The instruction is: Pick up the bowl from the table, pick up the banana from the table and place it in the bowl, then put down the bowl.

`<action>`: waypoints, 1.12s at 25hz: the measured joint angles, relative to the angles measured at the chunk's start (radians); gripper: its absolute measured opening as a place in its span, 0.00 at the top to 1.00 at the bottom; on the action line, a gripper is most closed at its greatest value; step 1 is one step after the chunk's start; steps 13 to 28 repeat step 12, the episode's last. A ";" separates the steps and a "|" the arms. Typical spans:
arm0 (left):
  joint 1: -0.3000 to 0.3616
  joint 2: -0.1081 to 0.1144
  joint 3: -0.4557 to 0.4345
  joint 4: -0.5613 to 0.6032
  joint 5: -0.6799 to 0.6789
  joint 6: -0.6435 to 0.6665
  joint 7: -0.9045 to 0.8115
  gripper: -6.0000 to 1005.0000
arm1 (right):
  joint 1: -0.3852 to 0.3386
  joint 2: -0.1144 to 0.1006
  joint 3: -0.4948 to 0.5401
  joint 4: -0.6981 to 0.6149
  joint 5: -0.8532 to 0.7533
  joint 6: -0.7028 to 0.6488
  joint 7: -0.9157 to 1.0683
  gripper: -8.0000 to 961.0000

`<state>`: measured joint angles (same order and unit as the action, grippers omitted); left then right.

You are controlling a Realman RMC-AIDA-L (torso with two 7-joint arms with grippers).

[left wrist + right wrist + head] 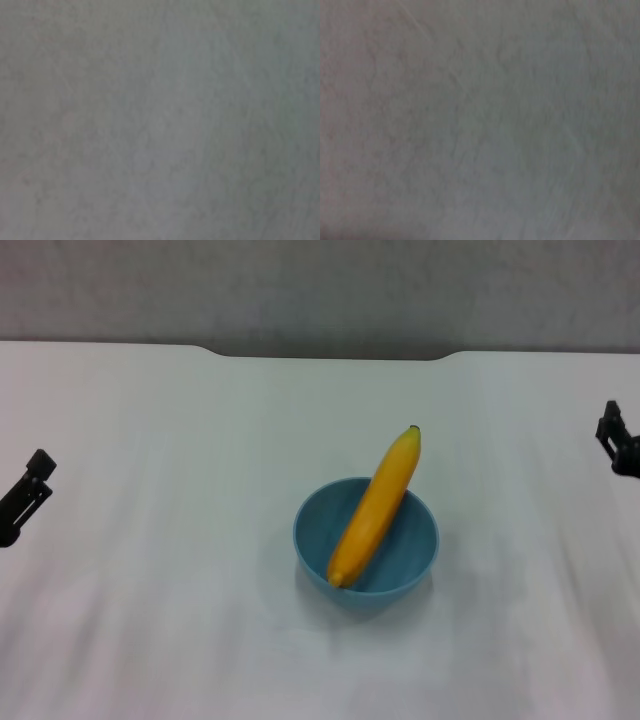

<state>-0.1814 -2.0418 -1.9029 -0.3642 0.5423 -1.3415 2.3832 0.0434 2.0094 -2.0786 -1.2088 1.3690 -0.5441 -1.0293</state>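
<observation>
Banana (375, 508) and bowl (366, 536) sit well away from both of our grippers, so we begin at the edges and work inward. Our left gripper (25, 495) shows at the left border of the head view, high over the table (150, 440), holding nothing; only a dark tip of it is visible and we cannot tell whether it is spread or closed. Our right gripper (617, 440) shows at the right border, a little farther back over the table, also holding nothing, and again we cannot tell how its fingers stand. Both wrist views give us only plain pale surface, with no object in them.

Between the two grippers, near the middle of the white table, the light-blue bowl stands upright on the surface. The yellow-orange banana lies in it at a slant: its blunt end rests low inside, against the near-left part of the wall, while its body crosses the far rim and its dark stem tip sticks out beyond the bowl, pointing toward the far edge. That far edge has a shallow notch (330, 352).
</observation>
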 joint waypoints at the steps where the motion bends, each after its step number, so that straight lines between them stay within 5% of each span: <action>1: 0.001 -0.001 0.000 0.001 -0.003 0.012 0.014 0.11 | 0.004 0.000 -0.026 0.016 -0.021 -0.042 0.004 0.21; 4: -0.008 -0.005 0.010 0.024 -0.004 0.053 0.056 0.11 | 0.040 0.000 -0.144 0.121 -0.087 -0.198 0.061 0.21; 7: -0.016 -0.006 0.013 0.054 0.000 0.062 0.098 0.11 | 0.066 0.000 -0.214 0.185 -0.100 -0.215 0.097 0.21; 12: -0.026 -0.011 0.035 0.087 -0.002 0.076 0.136 0.11 | 0.094 0.001 -0.222 0.252 -0.093 -0.087 0.132 0.21; 28: -0.026 -0.011 0.035 0.087 -0.002 0.076 0.136 0.11 | 0.094 0.001 -0.222 0.252 -0.093 -0.087 0.132 0.21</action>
